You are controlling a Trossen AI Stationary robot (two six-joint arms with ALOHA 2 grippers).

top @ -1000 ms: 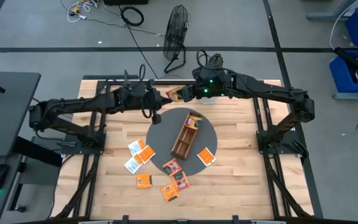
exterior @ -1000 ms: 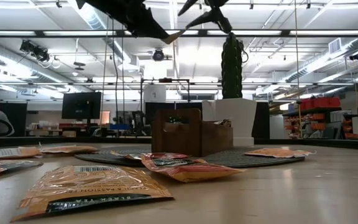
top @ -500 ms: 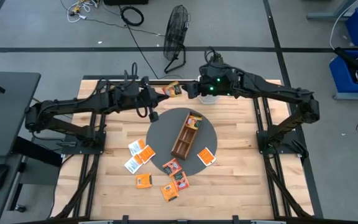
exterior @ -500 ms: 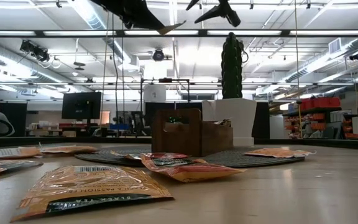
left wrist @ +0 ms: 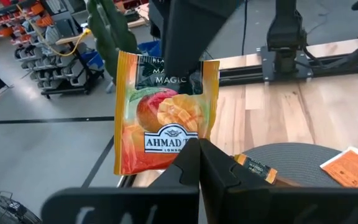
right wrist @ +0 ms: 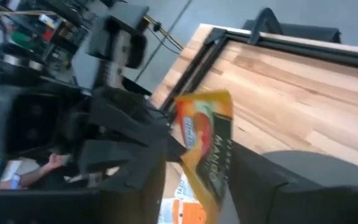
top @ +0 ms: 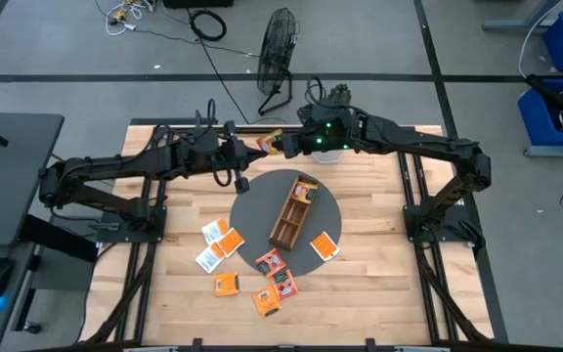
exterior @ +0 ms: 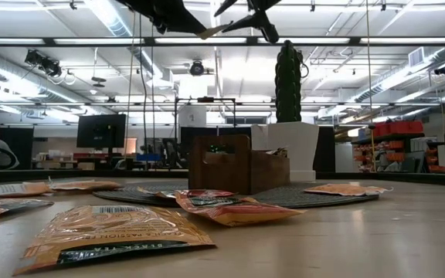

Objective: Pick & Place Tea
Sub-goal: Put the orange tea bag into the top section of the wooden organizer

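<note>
My left gripper (top: 253,148) is shut on an orange mango tea sachet (top: 268,144) high above the table's far middle; the sachet also shows in the left wrist view (left wrist: 166,118). My right gripper (top: 283,146) is open, with its fingers on either side of the sachet's free end (right wrist: 207,134). In the low view its fingers (exterior: 242,15) spread around the sachet's tip (exterior: 211,33). Whether they touch it, I cannot tell. A brown wooden compartment tray (top: 291,215) stands on a dark round mat (top: 252,210). Several more sachets (top: 221,241) lie flat on the table and mat. My left gripper pinches the sachet's lower right corner, as seen in the left wrist view, between its two fingers. The fingers come about level from the table's left. The sachet stands out beyond the fingertips toward my right gripper, lifted clear, far above the table.
One sachet (top: 306,188) sits in the tray's far compartment. Loose sachets lie near the mat's near-left edge (top: 269,261), on the wood (top: 226,284) and at the mat's right (top: 324,244). A floor fan (top: 277,44) stands beyond the far edge.
My right gripper drew back a little toward the table's right, then came back left, and its open fingers now reach around the sachet's free end. My left gripper rose slightly and the sachet levelled out, still held.
</note>
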